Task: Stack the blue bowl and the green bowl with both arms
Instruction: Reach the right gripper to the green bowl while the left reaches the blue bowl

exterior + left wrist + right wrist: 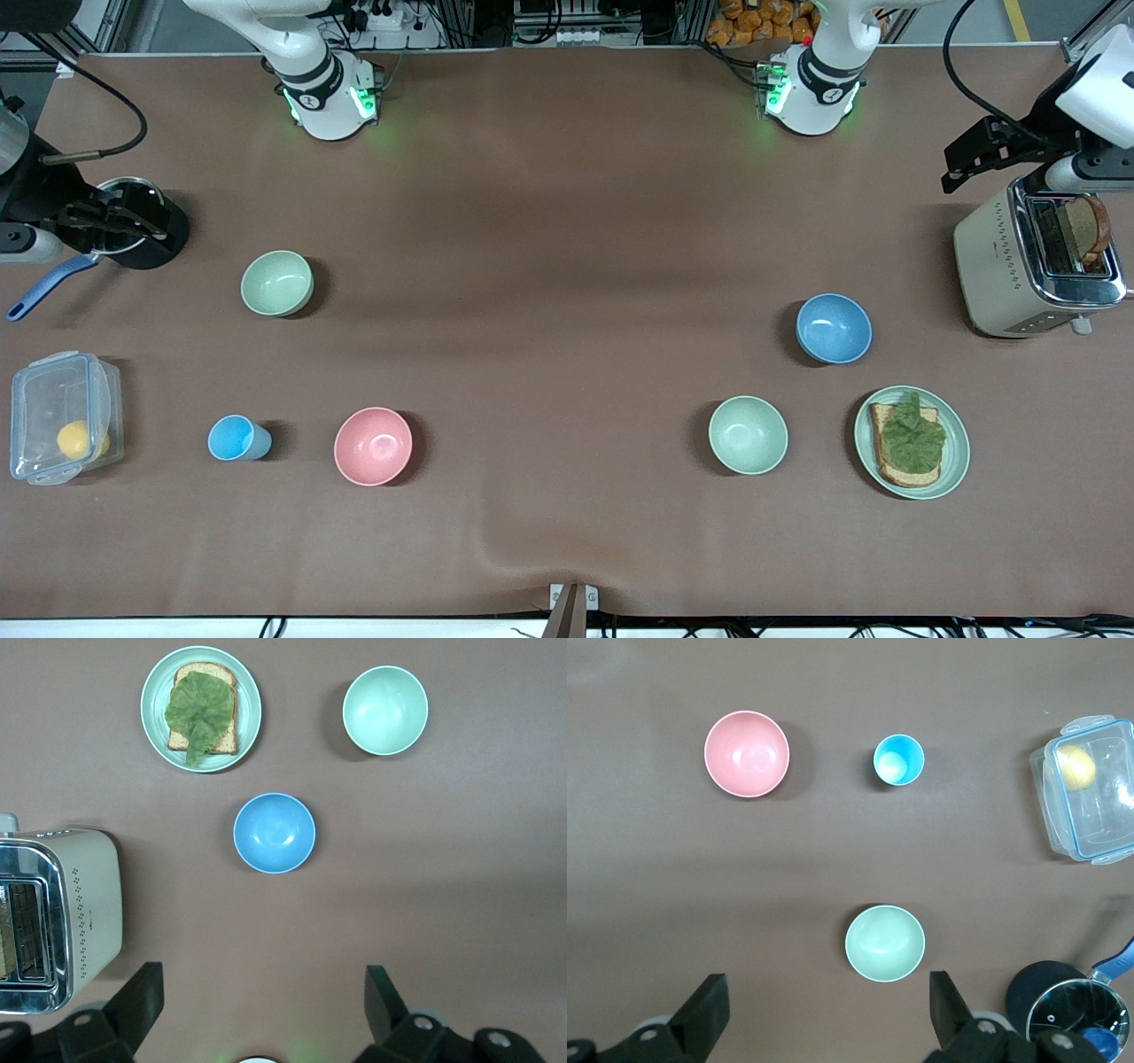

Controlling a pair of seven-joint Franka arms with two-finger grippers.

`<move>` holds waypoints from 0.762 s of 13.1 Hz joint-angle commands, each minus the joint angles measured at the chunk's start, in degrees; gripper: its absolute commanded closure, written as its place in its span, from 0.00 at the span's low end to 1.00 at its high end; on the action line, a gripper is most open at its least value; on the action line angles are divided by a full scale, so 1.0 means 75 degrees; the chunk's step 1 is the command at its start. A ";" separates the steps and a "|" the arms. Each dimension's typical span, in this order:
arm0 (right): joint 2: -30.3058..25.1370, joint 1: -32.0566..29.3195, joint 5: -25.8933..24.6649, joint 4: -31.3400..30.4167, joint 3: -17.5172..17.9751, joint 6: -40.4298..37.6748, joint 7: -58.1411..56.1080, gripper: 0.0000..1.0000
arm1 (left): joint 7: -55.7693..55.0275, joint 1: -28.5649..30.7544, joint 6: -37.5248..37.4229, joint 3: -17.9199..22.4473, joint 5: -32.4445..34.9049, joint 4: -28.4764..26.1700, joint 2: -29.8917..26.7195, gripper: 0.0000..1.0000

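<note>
Plainly, both arms wait high at the table's ends. The left gripper (261,997) hangs by the toaster (1019,266) with its fingers spread wide and empty. The right gripper (828,997) hangs by the dark pot (137,221), likewise released.

The blue bowl (833,328) sits upright toward the left arm's end, its rim free all round. On the front view's clock, the toaster lies at its two, the plate (959,452) with toast at its five, and a second green bowl (748,434) at its seven; all stand apart from it.

The green bowl (276,283) sits toward the right arm's end. The pot is at its ten, the pink bowl (373,446) at its five and the small cup (237,438) near its six. Bare brown table (567,310) stretches between the two task bowls.
</note>
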 commanded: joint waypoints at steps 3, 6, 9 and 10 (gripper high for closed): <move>-0.0016 0.0160 -0.0094 0.0050 -0.0067 -0.0033 0.0105 0.00 | 0.0092 -0.0050 -0.0160 0.0001 0.0220 0.0165 0.0119 0.00; 0.0054 0.0055 -0.0094 0.0003 -0.0079 0.0025 -0.0023 0.00 | 0.0126 -0.0027 -0.0148 -0.0010 0.0244 0.0094 0.0527 0.00; 0.0335 -0.0191 -0.0059 -0.0206 -0.0103 0.0095 -0.0292 0.00 | 0.0127 0.0172 0.0389 0.0013 0.0256 -0.0045 0.1558 0.00; 0.0359 -0.0296 -0.0059 -0.0417 -0.0103 0.0165 -0.0375 0.00 | 0.0115 0.0370 0.0762 0.0025 0.0245 -0.0301 0.1700 0.00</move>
